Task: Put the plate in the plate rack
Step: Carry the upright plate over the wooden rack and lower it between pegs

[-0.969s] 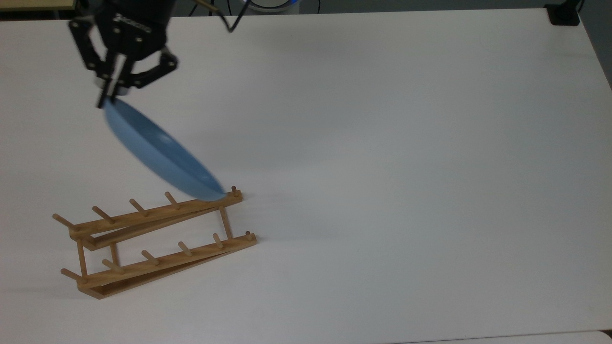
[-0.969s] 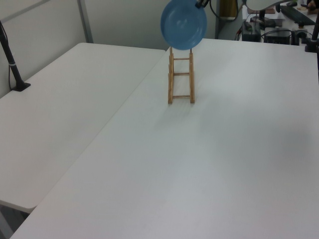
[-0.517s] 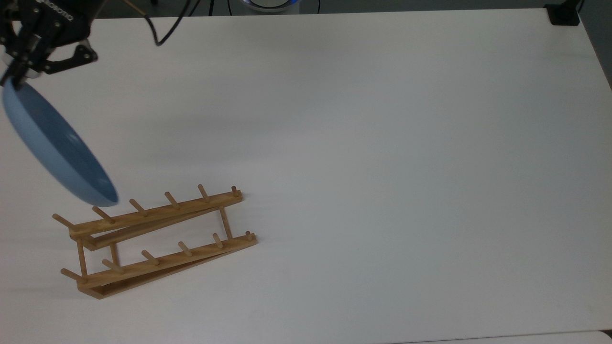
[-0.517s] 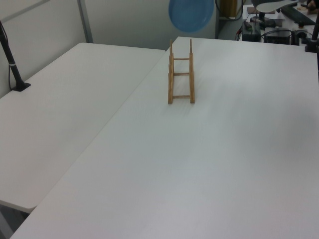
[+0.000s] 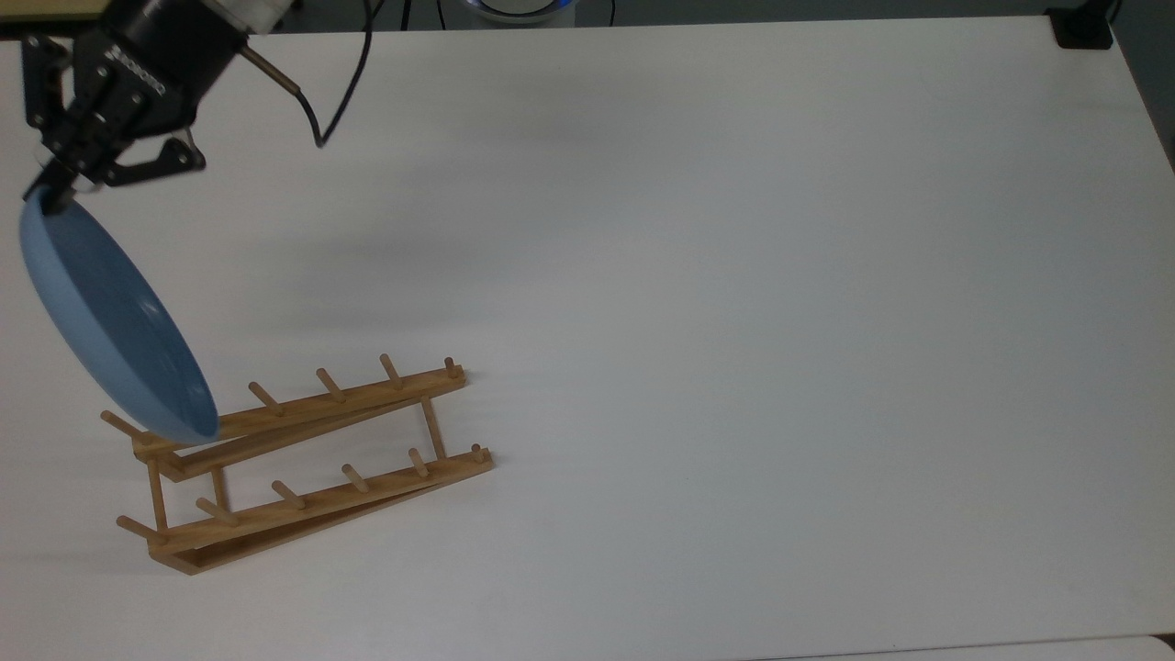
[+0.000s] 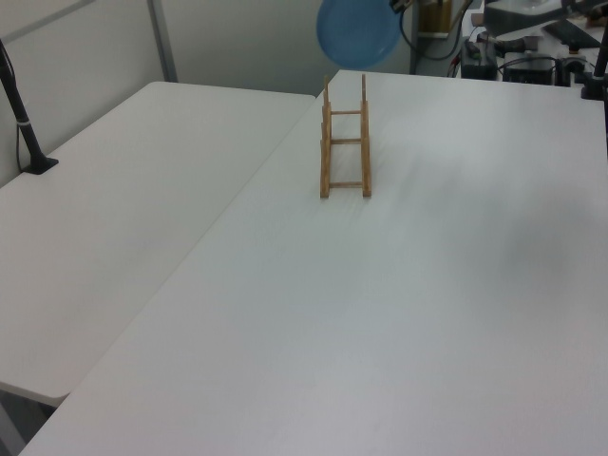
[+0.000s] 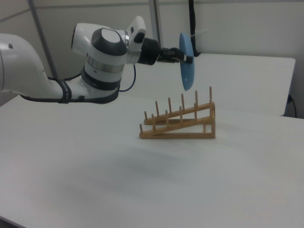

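Observation:
The light-blue plate [image 5: 110, 312] hangs on edge, upright, with my gripper [image 5: 50, 193] shut on its side rim. In the top view the plate's lower edge overlaps the left end of the wooden plate rack [image 5: 321, 500]. The right view has the plate [image 7: 188, 71] over the rack's [image 7: 175, 135] taller end, its lower edge about level with the peg tops. My gripper [image 7: 186, 59] reaches it there from the right view's left. In the left view the plate [image 6: 356, 28] floats above the rack's [image 6: 345, 141] far end.
The rack stands on a white table [image 5: 734, 321] with wide bare surface toward the top view's right. A black cable [image 5: 321, 110] dangles from the arm. A black clamp [image 5: 1083, 28] sits at the table's far right corner. A second table [image 6: 114, 190] adjoins in the left view.
Over the last second the plate travelled along the rack toward the top view's left. In the last half second it moved toward the top view's bottom, over the rack's left end.

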